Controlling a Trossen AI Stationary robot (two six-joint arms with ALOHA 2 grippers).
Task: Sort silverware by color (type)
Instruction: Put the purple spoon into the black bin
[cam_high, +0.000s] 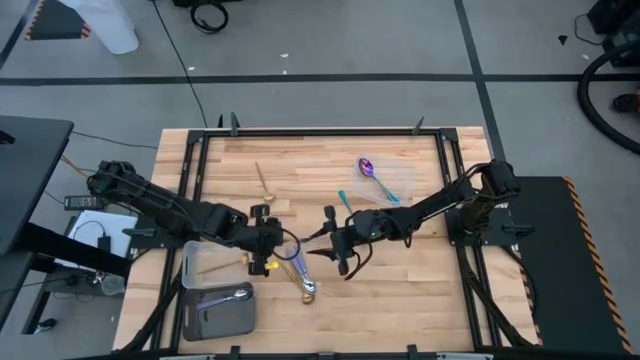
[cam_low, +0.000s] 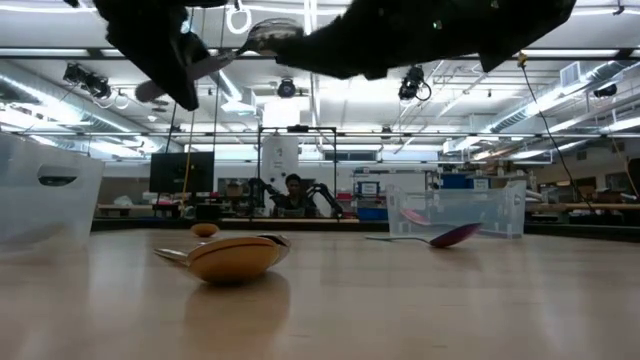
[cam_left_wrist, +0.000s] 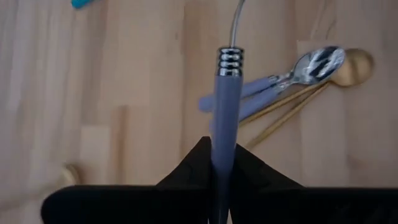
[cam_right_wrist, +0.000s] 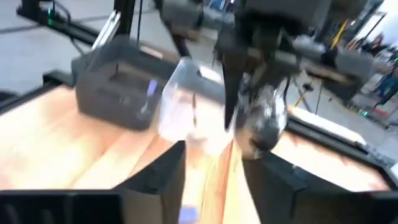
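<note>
My left gripper (cam_high: 270, 242) hangs over the table's middle, shut on a silver spoon with a lavender handle (cam_left_wrist: 225, 106). The spoon's bowl (cam_right_wrist: 264, 121) points toward my right gripper (cam_high: 333, 238), which is open and faces it a short way off. Below them a pile of gold and lavender-handled spoons (cam_high: 302, 277) lies flat on the wood. A gold utensil (cam_high: 263, 180) lies farther back. An iridescent purple spoon with a teal handle (cam_high: 372, 172) and another teal-handled piece (cam_high: 343, 198) lie at the far right. My left gripper pinches the spoon's lavender handle (cam_left_wrist: 224, 146) between its two fingers. The handle runs straight out ahead of the fingers to the ribbed metal collar (cam_left_wrist: 229, 59). The spoon is lifted clear of the table and lies about level, its bowl (cam_low: 272, 35) toward the right arm.
Near the left front corner stand a clear container (cam_high: 205, 262) with one gold piece in it and a grey container (cam_high: 220, 308) holding a silver spoon. Another clear container (cam_high: 400, 178) sits at the far right by the purple spoon. Bare wood shows toward the near right.
</note>
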